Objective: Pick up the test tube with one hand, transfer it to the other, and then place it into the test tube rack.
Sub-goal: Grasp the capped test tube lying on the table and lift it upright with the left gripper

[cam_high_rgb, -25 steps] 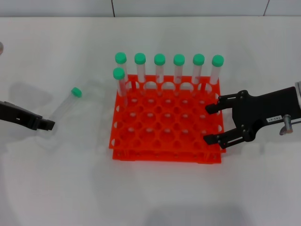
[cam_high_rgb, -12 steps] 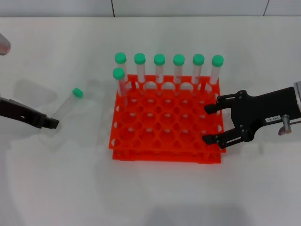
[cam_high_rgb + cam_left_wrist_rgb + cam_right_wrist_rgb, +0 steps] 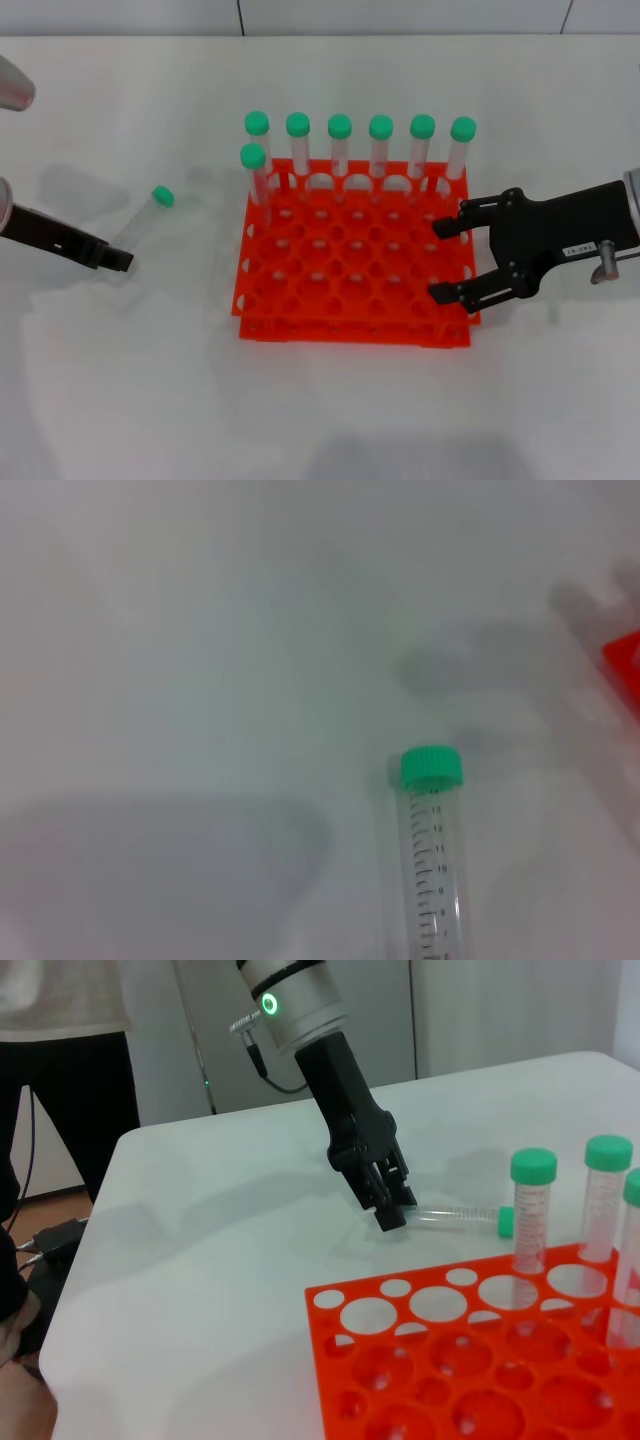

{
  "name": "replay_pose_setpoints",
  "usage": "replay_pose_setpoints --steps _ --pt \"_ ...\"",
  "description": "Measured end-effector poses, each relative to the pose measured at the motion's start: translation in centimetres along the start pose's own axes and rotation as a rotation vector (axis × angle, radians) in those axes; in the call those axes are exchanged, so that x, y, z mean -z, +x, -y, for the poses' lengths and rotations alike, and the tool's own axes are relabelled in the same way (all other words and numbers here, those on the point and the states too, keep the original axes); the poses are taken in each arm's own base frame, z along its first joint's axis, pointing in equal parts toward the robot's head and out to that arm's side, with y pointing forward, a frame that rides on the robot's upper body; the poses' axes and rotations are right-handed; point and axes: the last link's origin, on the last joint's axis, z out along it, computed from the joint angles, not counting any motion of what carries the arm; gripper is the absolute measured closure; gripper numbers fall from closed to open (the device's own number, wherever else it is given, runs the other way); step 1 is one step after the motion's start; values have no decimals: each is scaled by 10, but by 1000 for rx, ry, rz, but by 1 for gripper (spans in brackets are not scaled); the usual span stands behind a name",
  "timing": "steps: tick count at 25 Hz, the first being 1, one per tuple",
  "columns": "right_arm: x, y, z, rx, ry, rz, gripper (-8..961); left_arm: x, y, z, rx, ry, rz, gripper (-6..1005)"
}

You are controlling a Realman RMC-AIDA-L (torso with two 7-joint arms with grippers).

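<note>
Head view looks steeply down; both wrist views, lower, share the lying test tube [image 3: 146,217].

A slim clear plastic test tube with a green screw cap [image 3: 147,213] is seen lying flat left of the bright orange-red plastic rack [image 3: 355,260].

Clear smooth plastic test tube [image 3: 140,223]; glossy orange-red plastic rack [image 3: 352,262]; matt white table [image 3: 330,410]

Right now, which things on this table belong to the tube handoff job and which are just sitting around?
In the job:
- test tube lying on the table
- left claw at its bottom end
- right claw, open over the rack's right edge
- test tube rack

Just there:
- seven capped tubes already standing in the rack
</note>
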Motion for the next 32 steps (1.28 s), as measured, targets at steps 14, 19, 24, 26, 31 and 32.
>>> replay_pose_setpoints --steps 14,19,24,26,31,32 --pt "1 0 -1 8 -2 -11 151 -1 1 2 32 14 1 752" --pt "6 2 -1 12 7 -15 152 12 17 -3 14 -8 -95 800" --pt "10 5 -3 10 10 -11 153 32 27 -9 -68 -23 -289 801" --pt "9 5 -4 10 9 -9 153 36 27 -11 -97 -30 -367 801" --pt "8 9 -7 -2 9 -4 154 48 25 -18 -197 -87 -664 801" --pt "7 11 -8 -8 10 -2 154 50 23 -19 -218 -100 -727 801"
